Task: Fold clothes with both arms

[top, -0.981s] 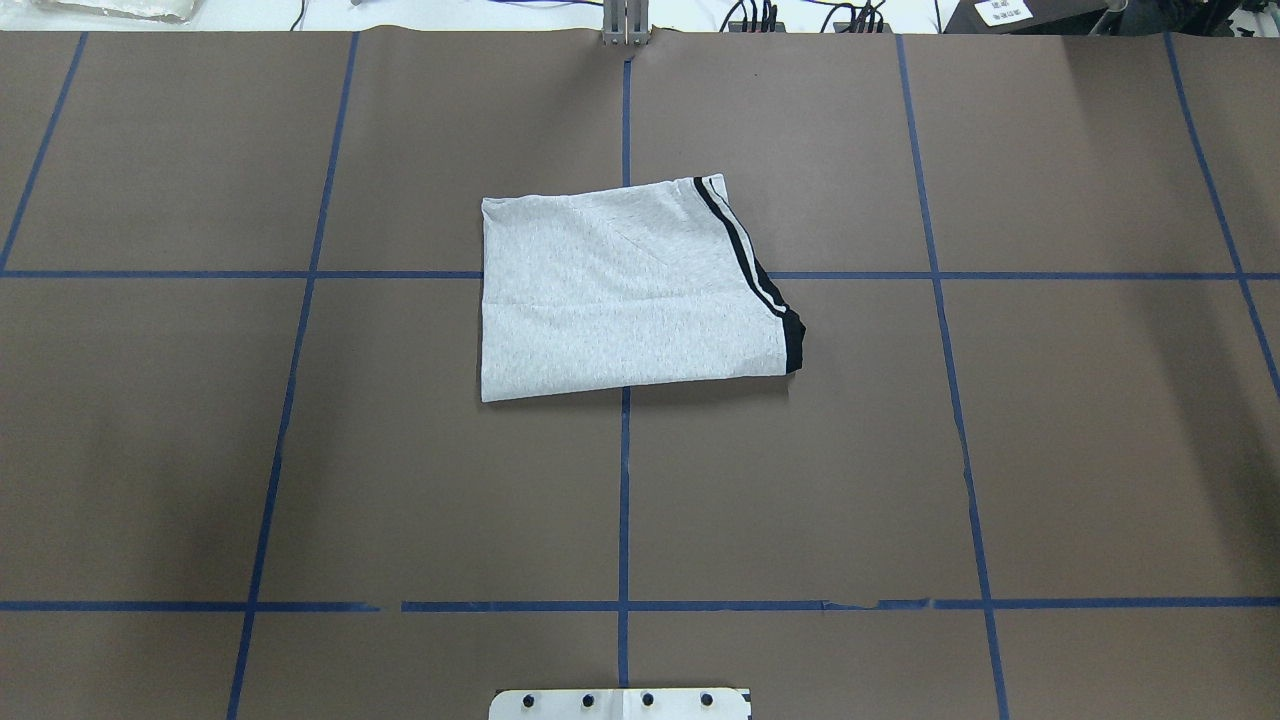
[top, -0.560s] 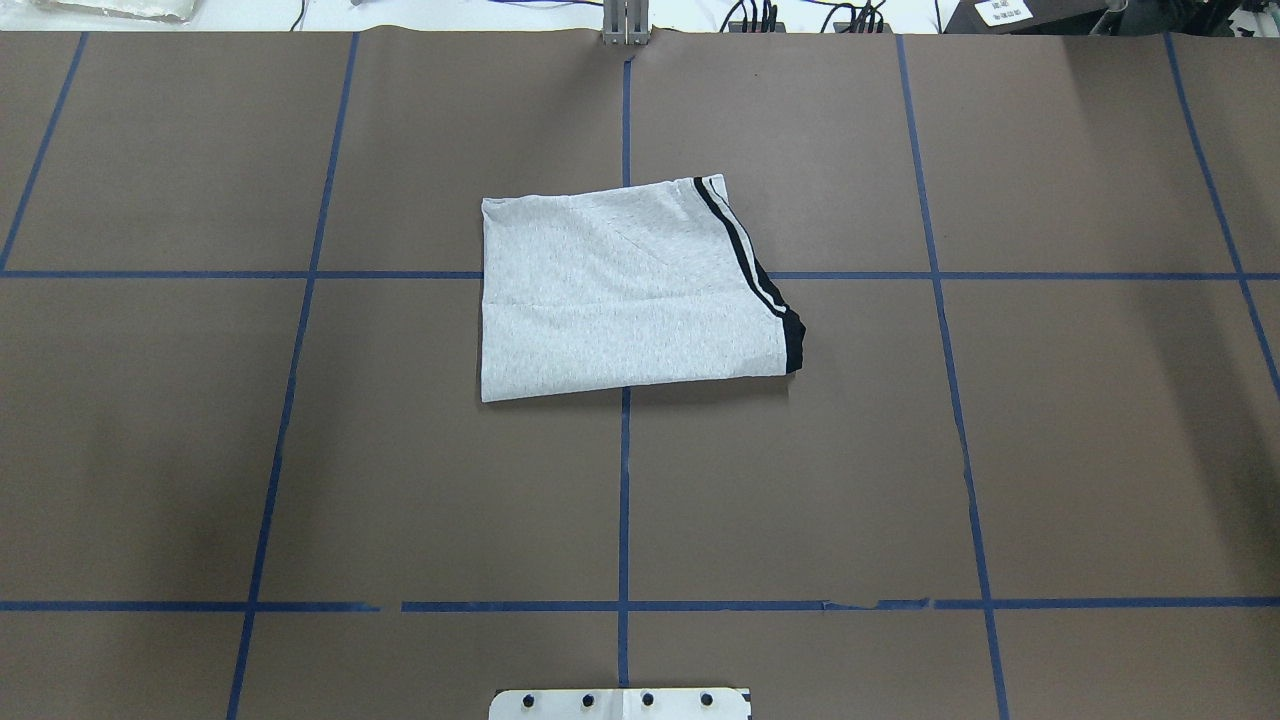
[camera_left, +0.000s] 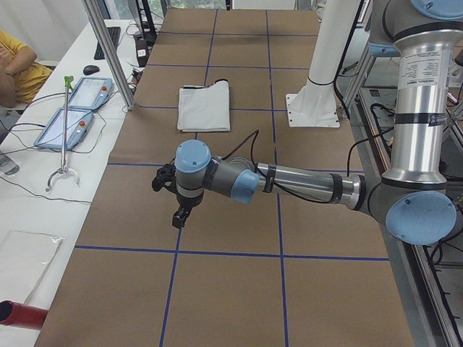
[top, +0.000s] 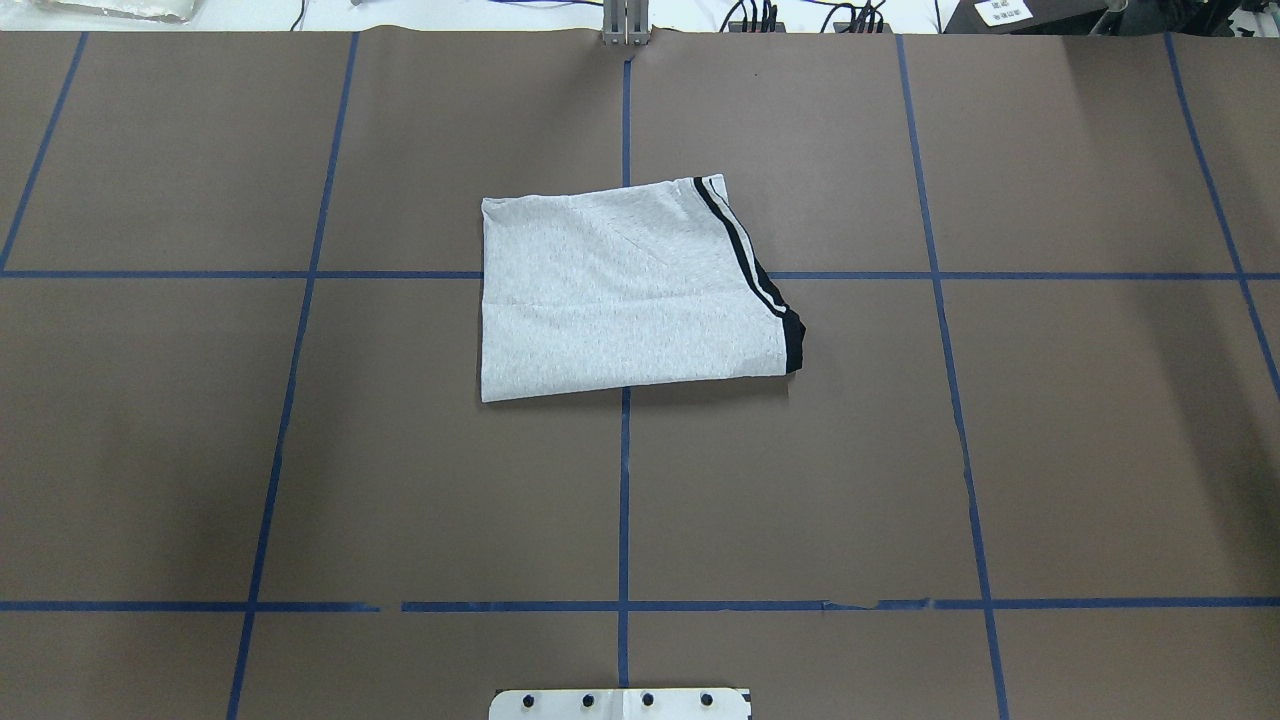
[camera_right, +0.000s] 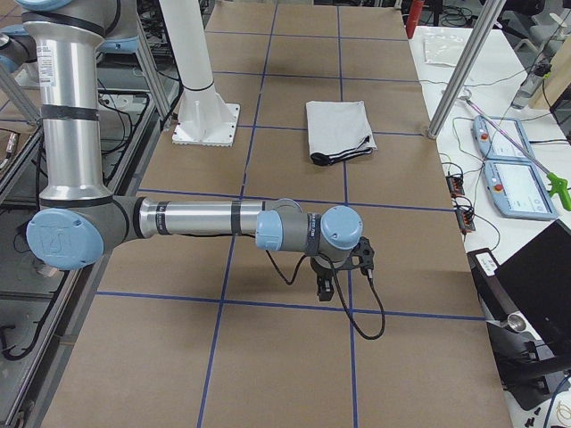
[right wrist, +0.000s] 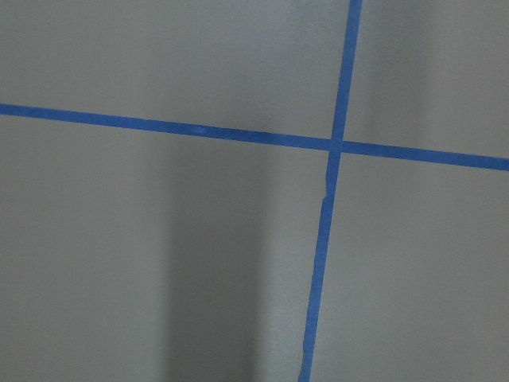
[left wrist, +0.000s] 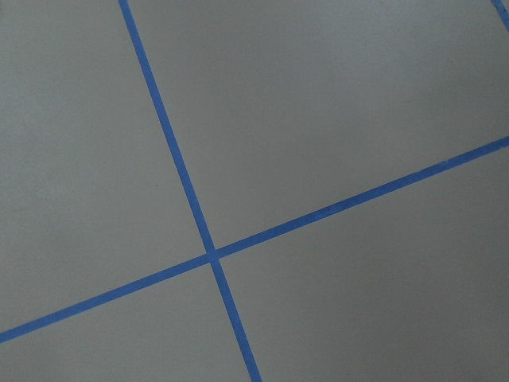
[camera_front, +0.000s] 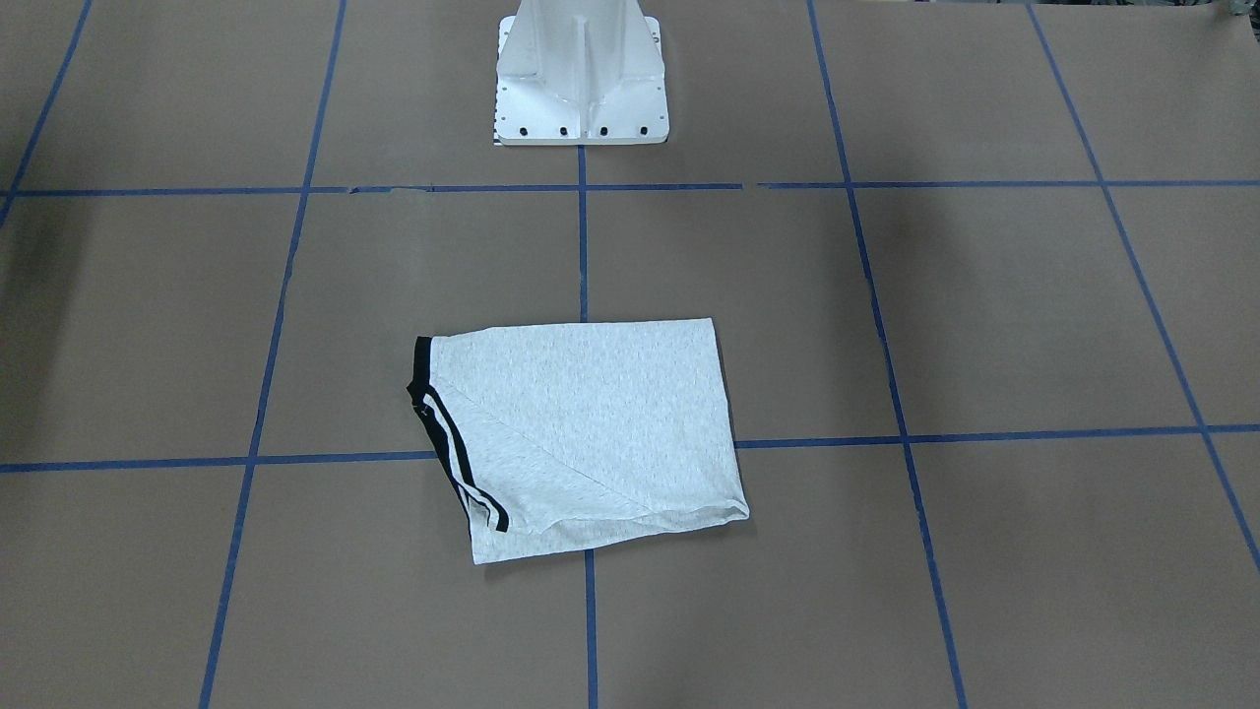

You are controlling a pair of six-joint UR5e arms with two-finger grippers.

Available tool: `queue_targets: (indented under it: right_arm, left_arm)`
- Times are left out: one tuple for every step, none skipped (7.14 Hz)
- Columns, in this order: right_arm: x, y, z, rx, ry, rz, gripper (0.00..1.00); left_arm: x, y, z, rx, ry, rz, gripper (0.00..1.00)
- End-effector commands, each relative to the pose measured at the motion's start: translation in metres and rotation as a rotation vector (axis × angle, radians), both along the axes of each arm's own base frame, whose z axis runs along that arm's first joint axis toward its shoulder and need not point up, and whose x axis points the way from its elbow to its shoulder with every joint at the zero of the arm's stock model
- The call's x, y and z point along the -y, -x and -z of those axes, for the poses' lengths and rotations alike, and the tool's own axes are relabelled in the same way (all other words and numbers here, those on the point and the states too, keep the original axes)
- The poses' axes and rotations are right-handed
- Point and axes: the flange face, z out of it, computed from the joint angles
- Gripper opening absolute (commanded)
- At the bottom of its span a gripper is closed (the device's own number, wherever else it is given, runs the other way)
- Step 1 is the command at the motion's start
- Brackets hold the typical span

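The folded T-shirt (top: 620, 300) is showing light heather grey, with black-and-white stripes (top: 745, 257) running along one edge into a black band. The counter (top: 1000, 450) is showing flat brown, crossed by a grid of blue tape lines (top: 623, 500). The pedestal (camera_front: 581, 69) is showing white. The left arm (camera_left: 304, 184) and right arm (camera_right: 196, 218) are showing silver tubes with light blue joint caps, the left end effector (camera_left: 179, 215) and right end effector (camera_right: 325, 287) showing black.
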Motion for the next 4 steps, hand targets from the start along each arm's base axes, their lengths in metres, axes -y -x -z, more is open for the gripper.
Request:
queue_targets:
  right_arm:
    - [0.0013, 0.0015, 0.0019, 0.000, -0.007, 0.004, 1.00]
    - [0.0011, 0.0023, 0.0010, 0.000, -0.004, 0.005, 1.00]
    - [-0.0004, 0.0022, -0.0013, 0.000, 0.001, 0.005, 1.00]
    - [-0.0011, 0.0022, -0.0020, 0.000, 0.002, 0.005, 1.00]
  left_arm:
    - [0.0019, -0.0003, 0.0022, 0.000, -0.007, -0.002, 1.00]
    - [0.0021, -0.0011, -0.0009, 0.000, -0.001, -0.003, 1.00]
    - [0.0026, -0.0011, 0.0014, 0.000, -0.006, -0.003, 1.00]
    - [0.0026, -0.0012, 0.0007, -0.001, -0.004, -0.004, 1.00]
